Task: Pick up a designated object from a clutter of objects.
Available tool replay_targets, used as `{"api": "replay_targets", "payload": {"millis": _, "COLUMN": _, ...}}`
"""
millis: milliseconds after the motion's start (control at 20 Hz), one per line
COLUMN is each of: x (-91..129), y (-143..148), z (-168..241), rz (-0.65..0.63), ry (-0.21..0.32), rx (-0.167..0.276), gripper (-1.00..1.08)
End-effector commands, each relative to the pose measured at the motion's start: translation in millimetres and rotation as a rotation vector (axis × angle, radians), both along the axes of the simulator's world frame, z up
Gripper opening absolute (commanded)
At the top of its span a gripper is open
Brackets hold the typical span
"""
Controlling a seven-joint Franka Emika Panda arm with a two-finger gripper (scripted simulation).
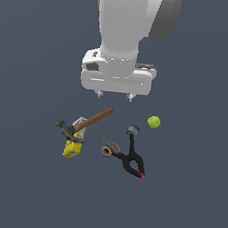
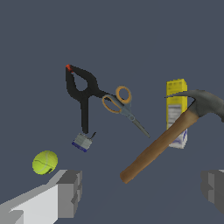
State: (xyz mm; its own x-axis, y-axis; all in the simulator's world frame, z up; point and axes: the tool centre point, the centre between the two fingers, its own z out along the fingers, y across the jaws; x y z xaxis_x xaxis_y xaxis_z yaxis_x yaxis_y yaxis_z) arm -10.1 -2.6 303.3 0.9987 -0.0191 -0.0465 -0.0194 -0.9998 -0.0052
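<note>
Hammer [image 1: 85,123] lies across the yellow box [image 1: 72,149], scissors [image 1: 108,146] and clamp [image 1: 132,160] beside them, all below the claw [image 1: 115,95]. Claw is spread wide, empty, raised for approach. Ball [image 1: 153,122] sits apart, outside one finger, unobstructed for grasping.

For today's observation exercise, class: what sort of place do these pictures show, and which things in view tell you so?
Most likely a simulated robot test scene, not a real room: a flat, featureless grey floor, smooth rendered shapes, and a robot gripper above a few scattered things, a hammer, scissors and a small ball.
</note>
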Motion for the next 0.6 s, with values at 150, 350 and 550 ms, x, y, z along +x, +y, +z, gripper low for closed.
{"api": "replay_targets", "payload": {"millis": 150, "x": 0, "y": 5, "z": 1, "rz": 0.018, "ry": -0.001, "rx": -0.004, "gripper": 1.00}}
{"api": "replay_targets", "payload": {"millis": 350, "x": 0, "y": 22, "z": 3, "rz": 0.079, "ry": -0.003, "rx": -0.015, "gripper": 1.00}}
{"api": "replay_targets", "payload": {"millis": 550, "x": 0, "y": 24, "z": 5, "rz": 0.091, "ry": -0.003, "rx": -0.017, "gripper": 1.00}}
